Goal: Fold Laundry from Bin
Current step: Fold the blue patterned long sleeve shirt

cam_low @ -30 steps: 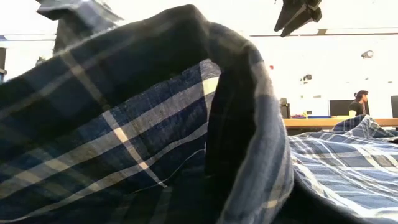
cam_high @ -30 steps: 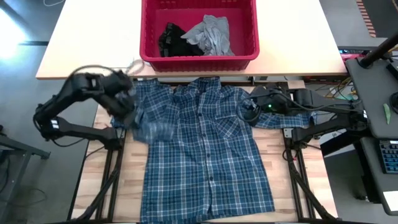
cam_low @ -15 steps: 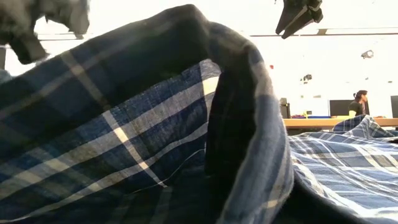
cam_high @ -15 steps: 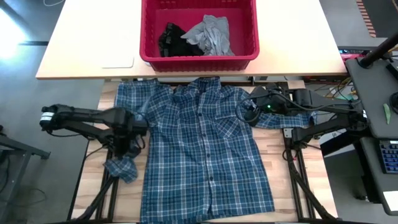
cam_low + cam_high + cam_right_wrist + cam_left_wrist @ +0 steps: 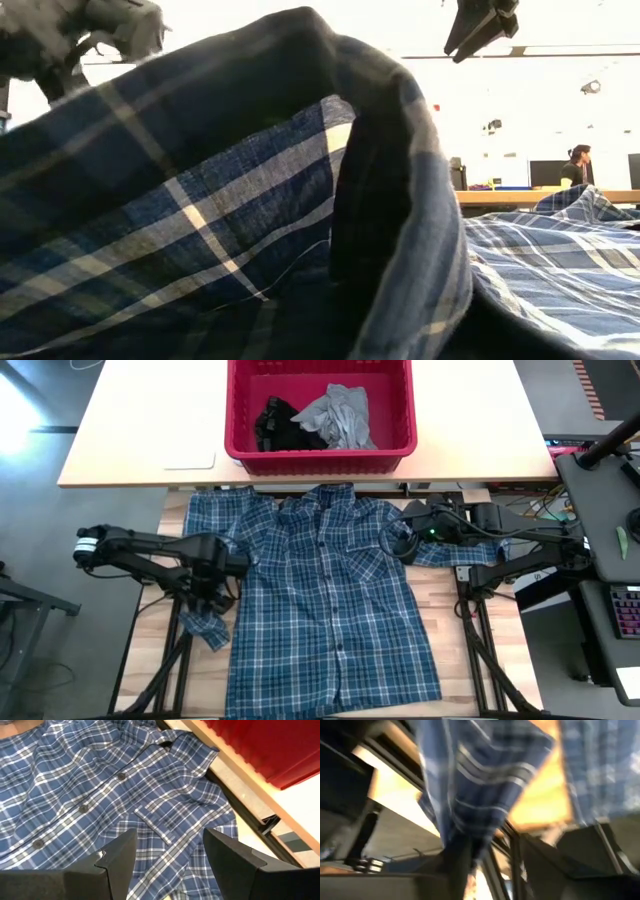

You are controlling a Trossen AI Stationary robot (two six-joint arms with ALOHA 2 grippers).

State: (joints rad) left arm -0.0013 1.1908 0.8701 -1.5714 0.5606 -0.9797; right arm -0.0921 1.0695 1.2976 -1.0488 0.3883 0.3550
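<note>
lying spread flat on the bench (image 5: 455, 665) is the plaid shirt (image 5: 335, 600), below the red bin (image 5: 320, 457), in which a grey t-shirt (image 5: 342, 415) and black garment (image 5: 272, 422) are kept. its sleeve (image 5: 205, 625) is draped from the left end effector (image 5: 207, 600); whether pinched cannot be told. the right end effector (image 5: 167, 857) is held spread above the shirt's chest

You see a bright room behind the desk (image 5: 140, 440), a far counter (image 5: 500, 197), 1 distant person (image 5: 577, 163).
</note>
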